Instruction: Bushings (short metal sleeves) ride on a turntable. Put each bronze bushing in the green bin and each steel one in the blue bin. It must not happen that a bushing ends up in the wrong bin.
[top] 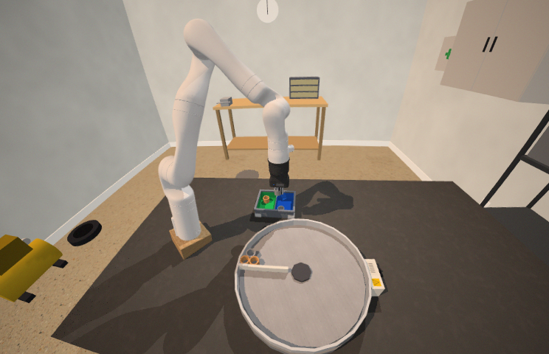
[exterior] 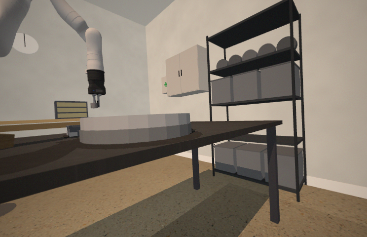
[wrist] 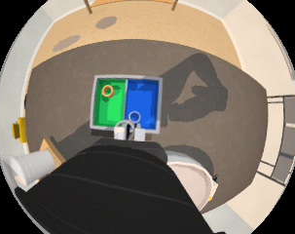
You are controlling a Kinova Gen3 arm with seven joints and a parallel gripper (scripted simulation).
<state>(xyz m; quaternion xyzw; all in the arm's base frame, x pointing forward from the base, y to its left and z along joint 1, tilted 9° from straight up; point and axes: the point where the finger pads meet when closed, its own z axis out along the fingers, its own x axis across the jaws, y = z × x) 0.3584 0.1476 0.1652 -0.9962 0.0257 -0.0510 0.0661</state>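
My gripper [top: 279,191] [exterior: 95,104] [wrist: 132,129] is shut on a grey steel bushing [exterior: 93,105], seemingly by its wall, and hangs above the double bin, near the divider. The green bin [top: 268,206] [wrist: 113,109] holds one bronze bushing [top: 266,199] [wrist: 105,89]. The blue bin [top: 288,201] [wrist: 143,99] holds one steel bushing [top: 281,208] [wrist: 134,117] near its front wall. On the turntable [top: 325,300] [exterior: 133,123] [wrist: 188,180], two bronze bushings [top: 244,259] [top: 254,260] sit against the bar, with a steel bushing [top: 250,253] just behind them.
The white bar [top: 266,268] runs from the turntable's left rim to its dark hub [top: 301,272]. The turntable's raised rim stands close in front of the bins. A white labelled box [top: 374,276] is at its right side. The arm's wooden base [top: 195,242] is left of the bins.
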